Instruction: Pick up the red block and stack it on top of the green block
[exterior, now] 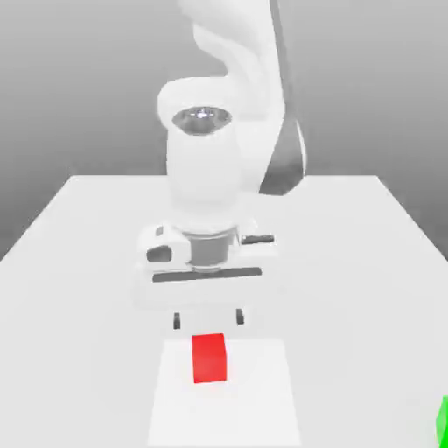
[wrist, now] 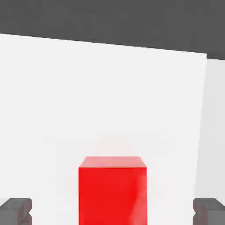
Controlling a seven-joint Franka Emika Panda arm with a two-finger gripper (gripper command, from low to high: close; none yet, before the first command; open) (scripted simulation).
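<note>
**White Arm Poised Over Red Cube**

A glossy white robot arm (exterior: 214,149), all rounded, swollen casings, leans down over a pale matte table (exterior: 79,236). Its tool (exterior: 208,319) hangs just above the table with two short dark fingers (exterior: 177,320) spread wide apart, holding nothing. The red block (exterior: 209,357), a small, sharp-edged cube with plain, flat faces, sits on the table just in front of the tool, closer to the exterior camera, on a slightly brighter rectangular patch (exterior: 262,394) of the surface. From the hand camera, the red block (wrist: 112,191) stands squarely between the two blocky grey fingertips (wrist: 15,211), well clear of each, its visible side face a shade lighter than its top. The green block (exterior: 443,423) shows as a bright sliver at the exterior view's right edge, well apart from the red cube and nearer the camera. A smooth grey backdrop rises behind the table.
</note>
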